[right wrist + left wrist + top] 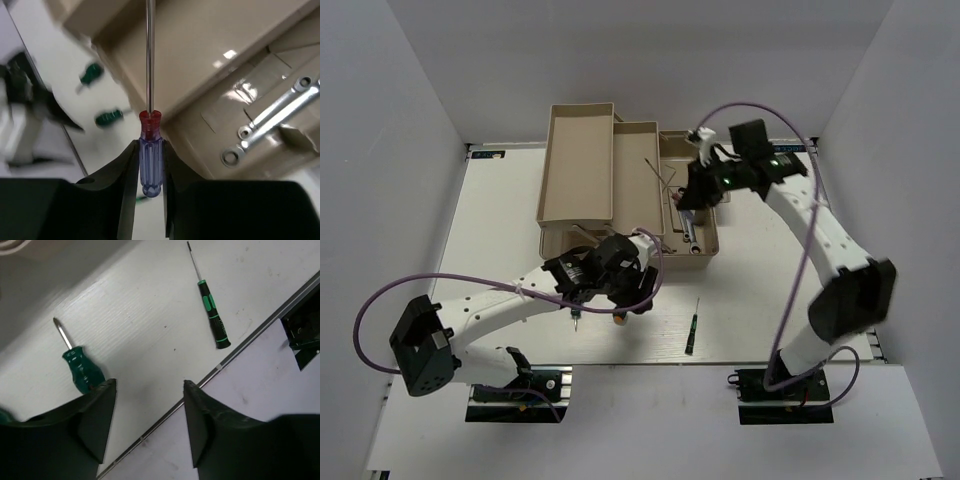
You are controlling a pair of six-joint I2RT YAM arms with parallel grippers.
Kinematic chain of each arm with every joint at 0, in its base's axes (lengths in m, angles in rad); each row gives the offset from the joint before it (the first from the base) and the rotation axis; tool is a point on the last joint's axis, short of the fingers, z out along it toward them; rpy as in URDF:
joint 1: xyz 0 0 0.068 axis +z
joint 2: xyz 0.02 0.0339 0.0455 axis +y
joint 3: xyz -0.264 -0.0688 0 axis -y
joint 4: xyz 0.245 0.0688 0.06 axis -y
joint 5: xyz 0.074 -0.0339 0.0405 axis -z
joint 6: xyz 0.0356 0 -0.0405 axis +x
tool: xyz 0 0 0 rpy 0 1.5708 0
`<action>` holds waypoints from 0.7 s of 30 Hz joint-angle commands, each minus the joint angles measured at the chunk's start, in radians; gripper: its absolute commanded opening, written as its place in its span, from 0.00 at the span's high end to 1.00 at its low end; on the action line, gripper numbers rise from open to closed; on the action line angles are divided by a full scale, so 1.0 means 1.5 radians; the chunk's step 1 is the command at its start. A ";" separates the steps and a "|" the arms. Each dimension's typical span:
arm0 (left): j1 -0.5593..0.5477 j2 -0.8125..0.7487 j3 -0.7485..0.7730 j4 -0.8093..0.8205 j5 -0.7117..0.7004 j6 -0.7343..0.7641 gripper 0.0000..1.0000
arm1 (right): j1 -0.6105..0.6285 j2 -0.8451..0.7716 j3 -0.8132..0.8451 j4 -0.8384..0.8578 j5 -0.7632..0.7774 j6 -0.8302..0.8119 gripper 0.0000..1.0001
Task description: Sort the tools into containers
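Observation:
My right gripper (694, 196) is shut on the red and blue-handled precision screwdriver (150, 165) and holds it above the beige trays (638, 176), with the shaft pointing over them. Two silver wrenches (272, 119) lie in the base tub (704, 256). My left gripper (149, 390) is open and empty, low over the table in front of the toolbox. A stubby green screwdriver (81, 368) lies just left of its left finger. The black precision screwdriver (213, 319) with green bands lies further right and also shows in the top view (693, 327). Two stubby green screwdrivers (108, 118) show blurred in the right wrist view.
A long beige tray (580, 160) stands at the far left of the toolbox. The table's front edge strip (240, 347) runs close to the left gripper. White walls enclose the table on three sides. Purple cables loop from both arms.

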 commanded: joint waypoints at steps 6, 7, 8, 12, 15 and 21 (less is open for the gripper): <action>-0.042 0.030 0.030 0.044 -0.013 -0.001 0.18 | 0.071 0.259 0.306 0.139 0.102 0.422 1.00; -0.050 0.038 0.030 0.051 -0.020 -0.002 0.18 | 0.082 0.280 0.325 0.136 0.118 0.425 1.00; -0.051 0.045 0.039 0.051 -0.020 -0.010 0.17 | 0.084 0.299 0.337 0.129 0.127 0.424 1.00; -0.078 0.084 0.071 0.051 -0.047 -0.023 0.15 | 0.091 0.323 0.342 0.128 0.131 0.420 0.72; -0.095 0.140 0.105 0.043 -0.064 -0.029 0.15 | 0.085 0.324 0.337 0.122 0.113 0.412 0.56; -0.140 0.226 0.167 0.004 -0.094 -0.043 0.15 | 0.061 0.244 0.303 0.120 0.106 0.347 0.48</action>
